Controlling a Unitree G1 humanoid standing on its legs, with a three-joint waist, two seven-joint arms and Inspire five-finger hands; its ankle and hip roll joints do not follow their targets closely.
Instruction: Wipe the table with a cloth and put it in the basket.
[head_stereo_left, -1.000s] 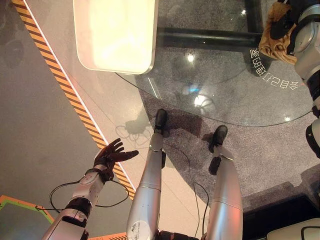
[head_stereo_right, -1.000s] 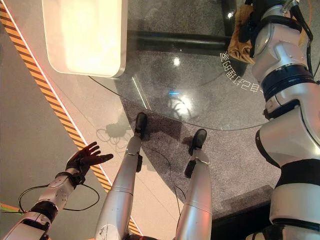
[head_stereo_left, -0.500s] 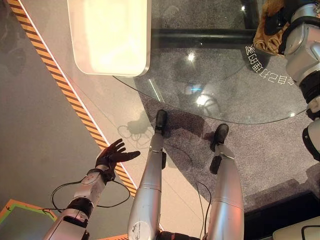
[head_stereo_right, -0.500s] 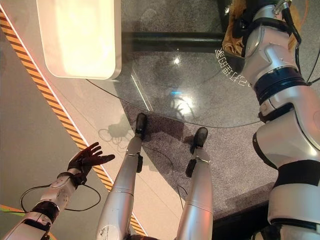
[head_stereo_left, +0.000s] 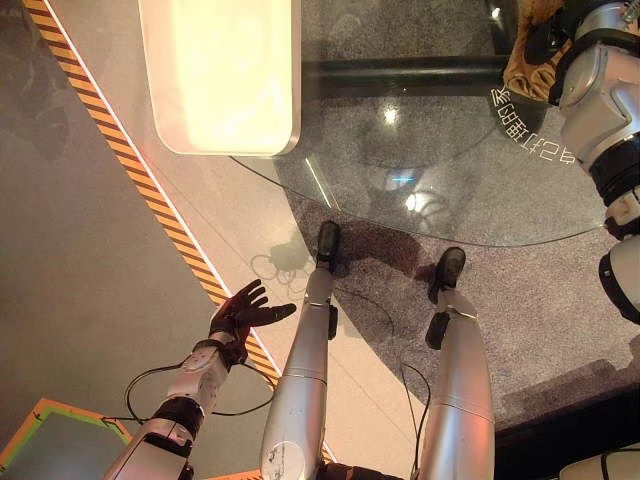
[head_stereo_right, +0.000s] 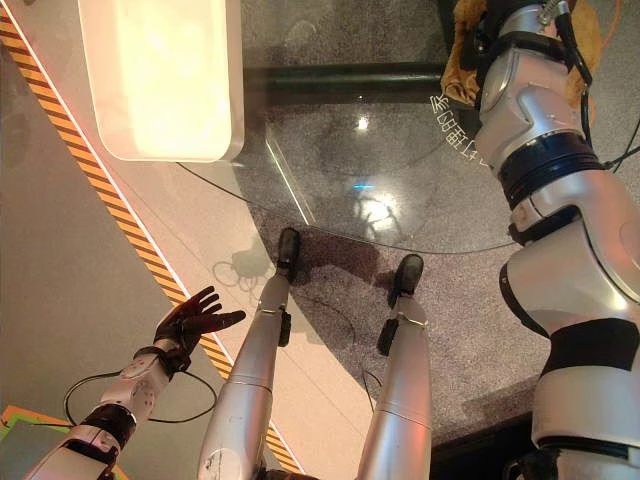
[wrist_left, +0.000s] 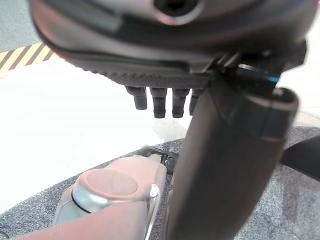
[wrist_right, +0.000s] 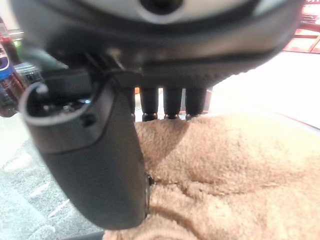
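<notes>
R hand (wrist_right: 90, 150) flat, fingers straight, pressing tan cloth (wrist_right: 230, 175) on glass counter (head_stereo_left: 440, 170) far edge for wiping | L hand (head_stereo_left: 240, 312) open, idle over floor, clear of work

Both arms are glossy silver-grey shells broken by black bands at the joints, the right one bulging in rounded segments at 3 o'clock. The left hand (head_stereo_left: 240, 312) is dark and slender, beyond a black wrist cuff. The right hand (wrist_right: 90, 160) has a broad charcoal thumb and dark, ribbed fingers (wrist_right: 150, 107).
</notes>
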